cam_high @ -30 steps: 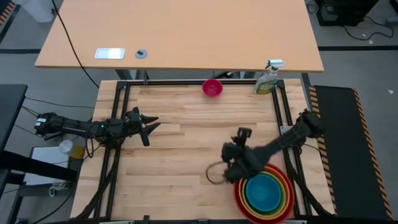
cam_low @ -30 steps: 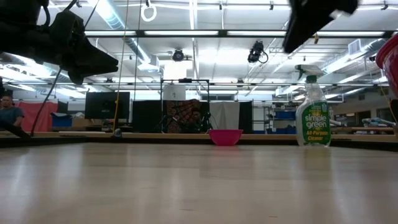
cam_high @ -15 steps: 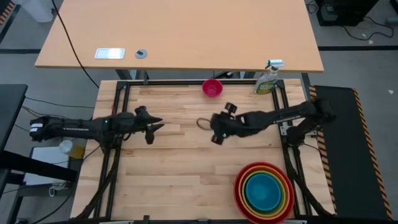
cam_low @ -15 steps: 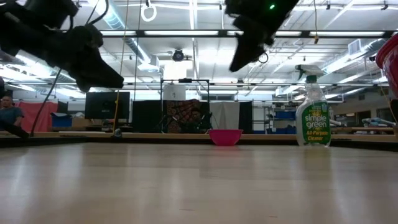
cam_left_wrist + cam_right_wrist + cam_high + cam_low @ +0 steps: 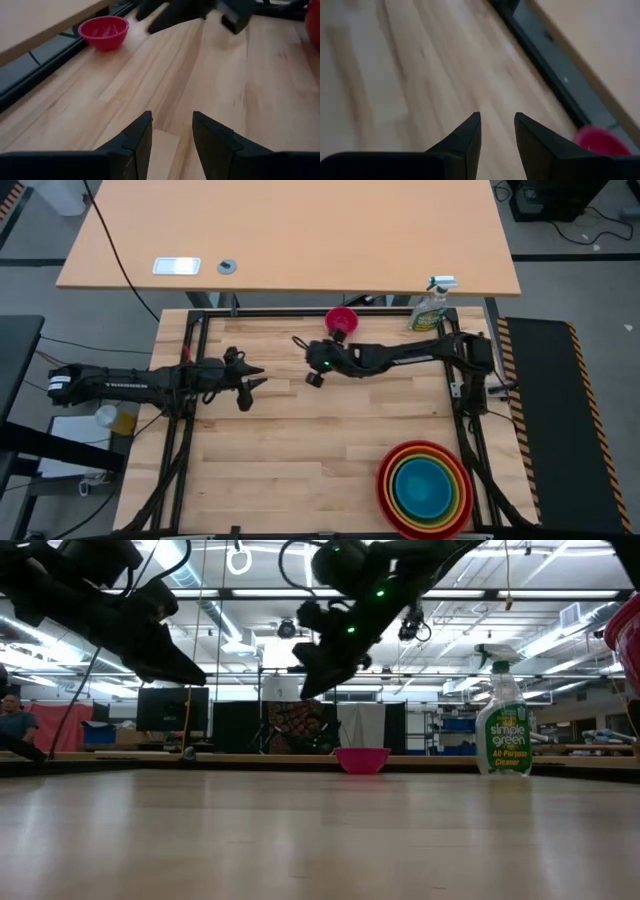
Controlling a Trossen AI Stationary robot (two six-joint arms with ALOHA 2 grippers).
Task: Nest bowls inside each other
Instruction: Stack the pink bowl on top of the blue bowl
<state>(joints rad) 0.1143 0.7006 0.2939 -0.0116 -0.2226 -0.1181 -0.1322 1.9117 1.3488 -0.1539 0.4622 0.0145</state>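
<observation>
On the left of the pale, grained wooden table (image 5: 270, 450), the left gripper (image 5: 252, 380) hangs above the boards, its two dark wedge-shaped fingers (image 5: 136, 137) apart with nothing between them; near the middle, toward the far edge, the right gripper (image 5: 303, 358) reaches in on a long dark arm, its tapered fingers (image 5: 467, 132) likewise parted and empty, raised off the surface just short of the pink bowl (image 5: 341, 320); that small, smooth, round bowl sits alone at the far edge; further right stands a clear spray bottle (image 5: 431, 308) with a white trigger; at the near right, the red bowl (image 5: 385, 485) holds the orange bowl (image 5: 396, 498), lime green bowl (image 5: 458, 476) and blue bowl (image 5: 425, 488) as glossy concentric rings.
</observation>
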